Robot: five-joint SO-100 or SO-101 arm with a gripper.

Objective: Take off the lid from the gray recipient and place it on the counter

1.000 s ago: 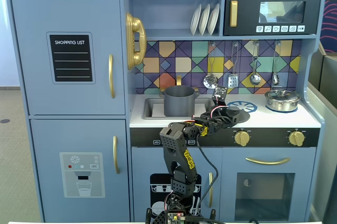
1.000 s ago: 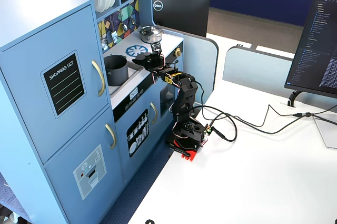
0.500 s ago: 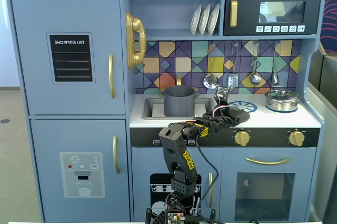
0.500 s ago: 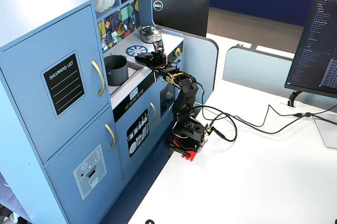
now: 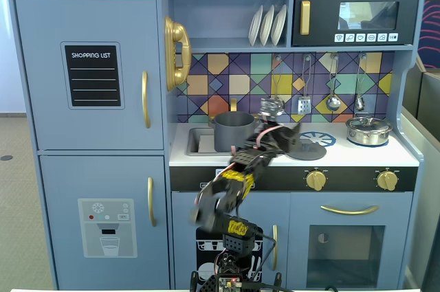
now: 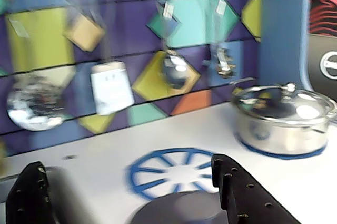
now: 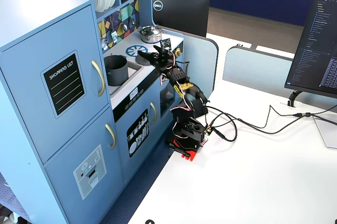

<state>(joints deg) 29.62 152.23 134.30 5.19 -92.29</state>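
Note:
The dark-gray lid [image 5: 306, 149] lies flat on the white counter [image 5: 357, 154], in front of the blue burner print [image 5: 317, 138]. The gray recipient [image 5: 234, 130] stands uncovered in the sink cut-out to the lid's left. My gripper [image 5: 276, 124] hovers between the two, above the counter, blurred by motion. In the wrist view the gripper [image 6: 126, 166] is open with nothing between its black fingers [image 6: 237, 192]. The lid [image 6: 179, 211] shows low between them, apart from both, with the burner print [image 6: 171, 174] behind. In the side fixed view the gripper [image 7: 159, 54] is beside the lid [image 7: 144, 61] and the recipient [image 7: 117, 69].
A shiny silver pot [image 5: 368, 129] with its own lid sits at the counter's right end. Utensils [image 5: 333, 102] hang on the tiled back wall. The sink rim [image 5: 196, 142] borders the gray pot. Plates [image 5: 267, 25] and a microwave [image 5: 356, 16] are on the shelf above.
The gripper has let go of the lid, which now rests on the counter. The arm has folded back and swung left, lifting the open gripper away from the lid.

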